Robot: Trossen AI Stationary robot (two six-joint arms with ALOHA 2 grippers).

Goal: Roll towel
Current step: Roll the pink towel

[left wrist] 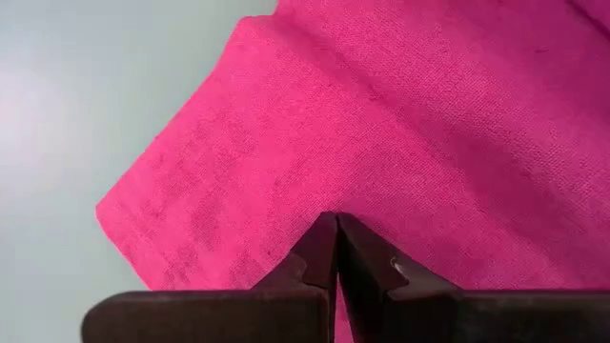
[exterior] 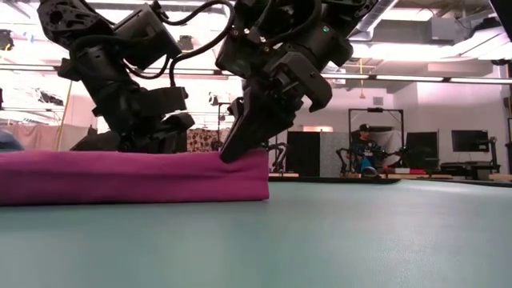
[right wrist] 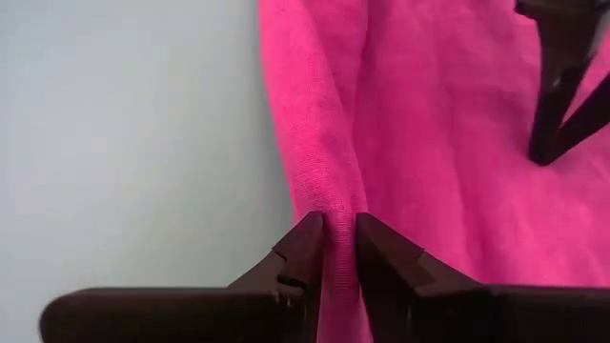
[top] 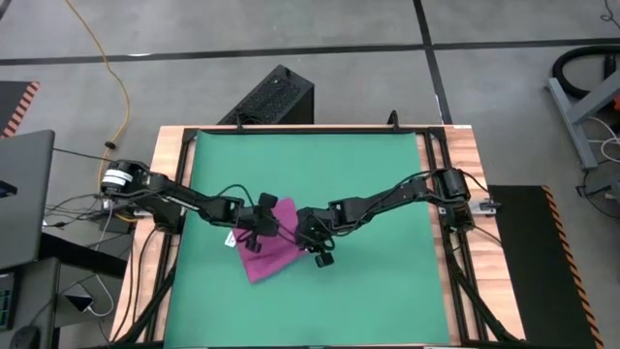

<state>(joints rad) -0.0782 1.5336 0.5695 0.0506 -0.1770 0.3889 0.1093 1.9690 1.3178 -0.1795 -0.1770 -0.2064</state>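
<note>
The towel lies low and left of centre in the high view, on the green mat — folded flat, not yet a roll. The right end effector straddles its folded edge; the left end effector, closed on nothing, presses the cloth. Most rolling remains, I judge.

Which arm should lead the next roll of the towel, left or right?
Probably right. The right gripper is part open around a raised fold at the towel edge beside bare green mat, so it could carry it over. The left gripper is shut, pressing the flat cloth.
</note>
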